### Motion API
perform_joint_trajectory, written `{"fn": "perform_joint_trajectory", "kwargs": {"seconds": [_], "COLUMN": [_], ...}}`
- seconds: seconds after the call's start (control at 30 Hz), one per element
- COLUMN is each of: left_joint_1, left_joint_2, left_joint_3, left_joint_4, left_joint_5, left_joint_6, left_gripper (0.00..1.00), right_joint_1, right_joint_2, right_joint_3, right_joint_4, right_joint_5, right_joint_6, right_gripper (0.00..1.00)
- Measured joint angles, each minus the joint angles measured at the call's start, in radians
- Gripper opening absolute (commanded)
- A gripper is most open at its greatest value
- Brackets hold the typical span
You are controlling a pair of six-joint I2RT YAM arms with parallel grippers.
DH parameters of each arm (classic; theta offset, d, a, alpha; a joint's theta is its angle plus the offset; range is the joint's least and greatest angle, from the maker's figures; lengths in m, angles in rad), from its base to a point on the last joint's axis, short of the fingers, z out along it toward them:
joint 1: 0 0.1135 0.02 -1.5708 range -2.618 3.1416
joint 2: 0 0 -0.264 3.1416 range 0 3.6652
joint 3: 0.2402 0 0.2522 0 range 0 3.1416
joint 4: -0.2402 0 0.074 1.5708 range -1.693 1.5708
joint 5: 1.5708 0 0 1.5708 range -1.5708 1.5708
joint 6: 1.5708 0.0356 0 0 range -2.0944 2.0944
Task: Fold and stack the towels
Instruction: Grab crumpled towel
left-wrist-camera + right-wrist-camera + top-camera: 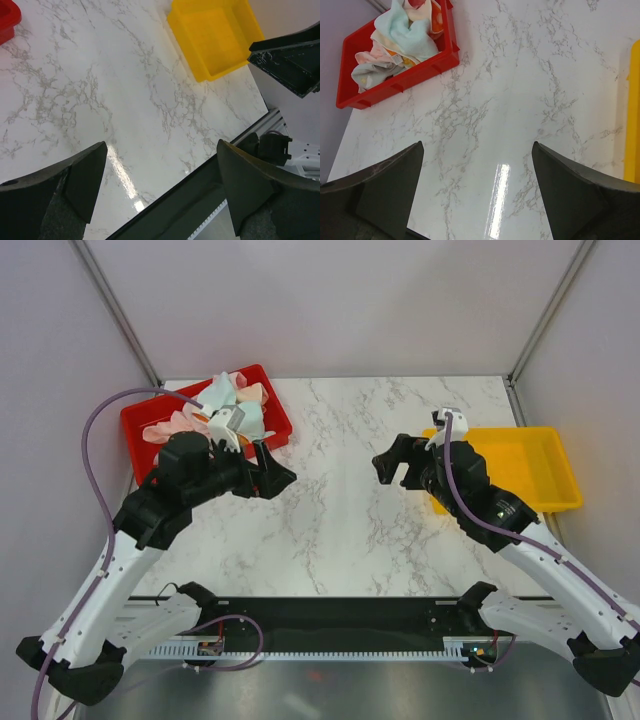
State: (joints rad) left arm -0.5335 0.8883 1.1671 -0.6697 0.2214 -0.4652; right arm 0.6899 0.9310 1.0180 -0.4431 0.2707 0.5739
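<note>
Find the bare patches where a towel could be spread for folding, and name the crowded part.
The marble table is bare between the red tray and the yellow tray, widest from the left gripper and right gripper down to the near edge. The yellow tray's visible floor is bare too. Crowded: the red tray, heaped with towels.

From above, the left arm [190, 475] hides part of the red tray [274, 412] and of the towels [228, 400], whose lower layers are buried; the right arm [470, 490] covers a corner of the yellow tray [530, 465]; the left wrist view crops the red tray to one corner; the right wrist view crops the yellow tray to a strip.
</note>
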Motion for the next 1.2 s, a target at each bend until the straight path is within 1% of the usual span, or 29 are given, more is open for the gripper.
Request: {"fn": "perform_joint_trajectory", "kwargs": {"seconds": [0.1, 0.17, 0.23, 0.3, 0.4, 0.5, 0.53, 0.63, 0.73, 0.87, 1.03, 1.2], "left_joint_1": [0.000, 0.003, 0.049, 0.153, 0.365, 0.525, 0.566, 0.655, 0.682, 0.678, 0.675, 0.674], "left_joint_2": [0.005, 0.025, 0.086, 0.159, 0.337, 0.526, 0.595, 0.806, 0.986, 1.114, 1.178, 1.197], "left_joint_3": [0.000, 0.015, 0.063, 0.129, 0.243, 0.326, 0.348, 0.457, 0.570, 0.655, 0.707, 0.725], "left_joint_4": [0.000, -0.005, -0.013, -0.005, 0.022, 0.065, 0.069, 0.071, 0.076, 0.071, 0.076, 0.083], "left_joint_5": [-0.053, -0.113, -0.177, -0.233, -0.327, -0.374, -0.377, -0.356, -0.337, -0.314, -0.295, -0.285], "left_joint_6": [-0.009, -0.010, -0.009, -0.009, -0.018, -0.048, -0.060, -0.073, -0.072, -0.078, -0.087, -0.071], "left_gripper": [0.98, 0.97, 0.97, 0.96, 0.95, 0.89, 0.85, 0.81, 0.79, 0.75, 0.72, 0.74], "right_joint_1": [0.000, 0.000, 0.000, 0.000, 0.000, 0.000, 0.000, 0.000, 0.000, 0.000, 0.000, 0.000], "right_joint_2": [0.000, 0.000, -0.002, -0.006, -0.021, -0.047, -0.055, -0.068, -0.069, -0.061, -0.026, 0.000], "right_joint_3": [0.006, 0.010, 0.013, 0.013, 0.012, 0.006, 0.003, 0.003, -0.004, -0.030, -0.045, -0.063], "right_joint_4": [-0.003, -0.003, -0.004, -0.004, -0.002, 0.012, 0.018, 0.028, 0.044, 0.061, 0.084, 0.092], "right_joint_5": [0.000, 0.001, 0.000, -0.009, -0.042, -0.086, -0.098, -0.127, -0.152, -0.175, -0.188, -0.188], "right_joint_6": [0.000, 0.000, -0.001, -0.009, -0.037, -0.067, -0.076, -0.101, -0.116, -0.127, -0.135, -0.145], "right_gripper": [0.98, 0.98, 0.98, 0.98, 0.97, 0.97, 0.97, 0.96, 0.96, 0.96, 0.96, 0.96]}}
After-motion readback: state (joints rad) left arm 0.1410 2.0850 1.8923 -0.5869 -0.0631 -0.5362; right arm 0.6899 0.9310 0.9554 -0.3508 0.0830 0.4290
